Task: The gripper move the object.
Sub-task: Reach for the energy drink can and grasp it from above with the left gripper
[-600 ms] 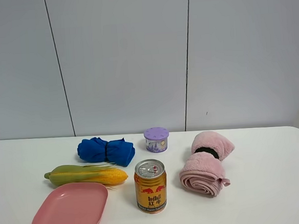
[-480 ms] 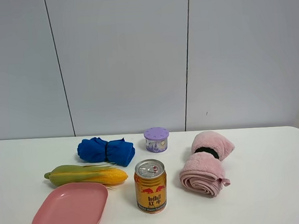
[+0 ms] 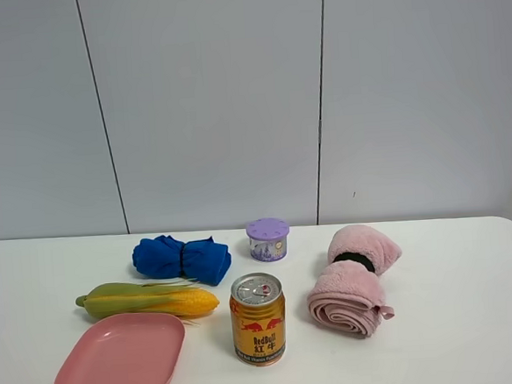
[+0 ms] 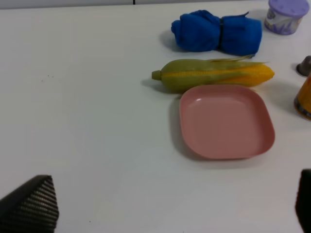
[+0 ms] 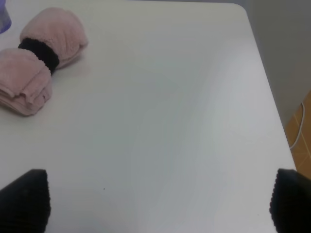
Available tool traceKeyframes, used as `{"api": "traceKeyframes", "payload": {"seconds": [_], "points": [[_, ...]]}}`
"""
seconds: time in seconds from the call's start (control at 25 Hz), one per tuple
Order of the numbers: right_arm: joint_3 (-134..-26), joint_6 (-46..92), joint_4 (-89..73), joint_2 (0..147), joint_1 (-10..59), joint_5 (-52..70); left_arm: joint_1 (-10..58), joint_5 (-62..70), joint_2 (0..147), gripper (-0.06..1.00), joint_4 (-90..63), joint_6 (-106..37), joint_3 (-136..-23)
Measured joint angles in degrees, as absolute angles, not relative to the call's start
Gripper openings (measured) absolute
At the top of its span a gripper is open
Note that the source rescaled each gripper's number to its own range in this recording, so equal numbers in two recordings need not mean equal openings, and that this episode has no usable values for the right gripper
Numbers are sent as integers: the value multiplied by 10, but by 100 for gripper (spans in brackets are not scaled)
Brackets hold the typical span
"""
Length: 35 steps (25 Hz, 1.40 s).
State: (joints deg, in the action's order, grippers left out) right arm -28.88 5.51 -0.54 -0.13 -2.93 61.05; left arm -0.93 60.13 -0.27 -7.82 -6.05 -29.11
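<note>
The gold-yellow Red Bull can (image 3: 259, 320) stands upright near the front middle of the white table. Only its edge shows in the left wrist view (image 4: 305, 99). Neither arm shows in the exterior high view. In the left wrist view, my left gripper (image 4: 167, 208) is open and empty, its black fingertips (image 4: 30, 204) wide apart above bare table, well short of the can. In the right wrist view, my right gripper (image 5: 158, 201) is open and empty, its fingertips (image 5: 24, 199) wide apart over bare table on the right side. The can is out of that view.
A pink plate (image 3: 120, 360) lies left of the can, with a corn cob (image 3: 149, 300) behind it. A blue cloth (image 3: 182, 258) and a purple lidded jar (image 3: 268, 239) sit further back. A rolled pink towel (image 3: 352, 280) lies right of the can. The table's right edge (image 5: 272, 97) is near.
</note>
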Motion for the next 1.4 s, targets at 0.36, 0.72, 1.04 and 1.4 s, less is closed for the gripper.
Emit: {"api": "traceKeyframes", "payload": {"seconds": [0.36, 0.72, 1.04, 1.4], "points": [[-289, 55, -5, -1, -29, 610, -9, 600, 15, 100, -137, -61, -298], [-289, 55, -5, -1, -29, 610, -9, 599, 244, 100, -176, -99, -409], [-289, 55, -5, -1, -29, 610, -9, 581, 497, 100, -179, -175, -540], [-289, 55, -5, -1, -29, 610, 62, 535, 705, 100, -179, -187, -689]]}}
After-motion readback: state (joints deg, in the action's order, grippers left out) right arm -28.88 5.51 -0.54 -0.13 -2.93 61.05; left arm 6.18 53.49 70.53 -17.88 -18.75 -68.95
